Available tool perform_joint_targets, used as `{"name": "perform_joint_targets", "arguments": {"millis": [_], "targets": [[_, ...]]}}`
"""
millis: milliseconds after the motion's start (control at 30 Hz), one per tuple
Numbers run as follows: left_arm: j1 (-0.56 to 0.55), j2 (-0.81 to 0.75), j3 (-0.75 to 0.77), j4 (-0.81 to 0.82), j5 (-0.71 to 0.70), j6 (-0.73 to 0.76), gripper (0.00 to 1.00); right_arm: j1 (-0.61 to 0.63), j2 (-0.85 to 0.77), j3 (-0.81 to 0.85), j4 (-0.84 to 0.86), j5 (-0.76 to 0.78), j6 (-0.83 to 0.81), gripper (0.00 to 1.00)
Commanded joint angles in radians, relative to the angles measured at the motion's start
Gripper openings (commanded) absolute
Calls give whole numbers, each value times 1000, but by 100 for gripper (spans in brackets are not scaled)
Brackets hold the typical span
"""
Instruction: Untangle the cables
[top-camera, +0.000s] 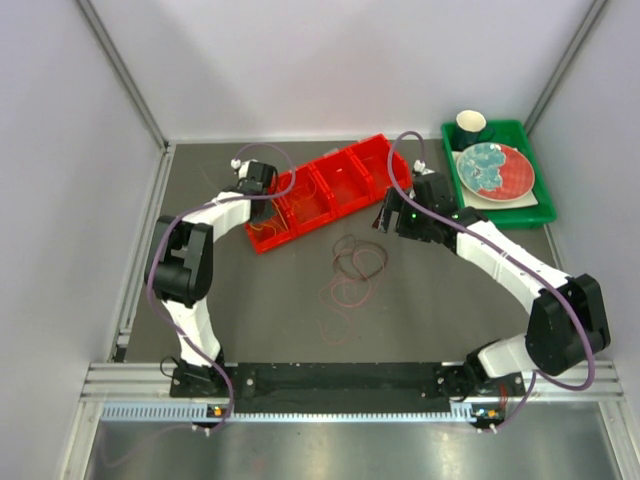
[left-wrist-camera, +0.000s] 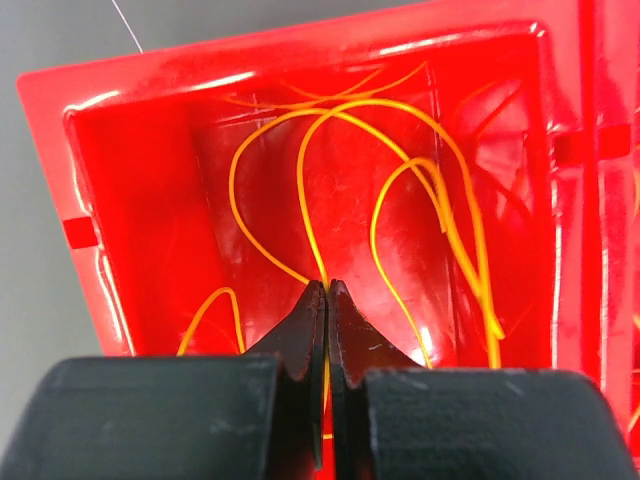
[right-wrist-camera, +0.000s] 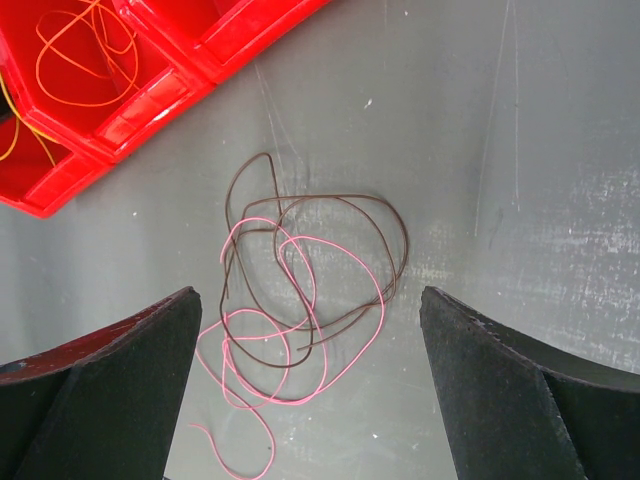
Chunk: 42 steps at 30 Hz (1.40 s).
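Grey counter (top-camera: 270, 310) between white walls: from above we see a red bin row (top-camera: 318, 180) at the back, with loose cables (top-camera: 355, 268) lying tangled just in front of it. At the left wrist, our left tool (left-wrist-camera: 327, 290) is pinched closed on a yellow cable (left-wrist-camera: 299, 170), low inside one compartment, we judge to lay it apart from the rest. At the right wrist, our right tool (right-wrist-camera: 308, 300) hangs wide open, holding nothing, above the knotted pink cable (right-wrist-camera: 380, 292) and dark brown cable (right-wrist-camera: 404, 240), placed to pick one out.
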Motion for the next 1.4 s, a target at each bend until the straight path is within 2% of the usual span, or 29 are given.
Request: {"name": "perform_joint_targets", "arguments": {"millis": [0, 133, 167, 200, 400, 533, 767, 800, 1033, 1233, 1367], "targets": [[5, -1, 57, 23, -30, -14, 0, 9, -12, 13, 31, 4, 4, 90], [0, 6, 103, -15, -35, 2, 1, 11, -11, 18, 28, 6, -2, 90], [-2, 5, 108, -18, -36, 5, 4, 11, -11, 18, 28, 6, 0, 90], [-5, -1, 109, -20, -44, 10, 11, 11, -12, 16, 29, 6, 0, 90], [-15, -33, 109, -41, -75, 25, 27, 11, -12, 13, 32, 1, 3, 90], [-17, -49, 106, -47, -78, 29, 42, 9, -12, 12, 35, 0, 4, 89], [-26, -136, 120, -49, -76, 30, 48, 11, -23, 10, 31, 1, 4, 89], [-26, -162, 128, -47, -76, 35, 55, 9, -25, 10, 29, 3, 4, 89], [-26, -236, 168, -46, -75, 75, 70, 11, -22, 3, 32, 7, 1, 89], [-78, -356, 125, -41, 62, 52, 71, 17, -23, -74, 52, -10, -9, 89], [-208, -397, 25, -40, 109, 13, 70, 66, -11, -106, 78, -43, -11, 88]]}}
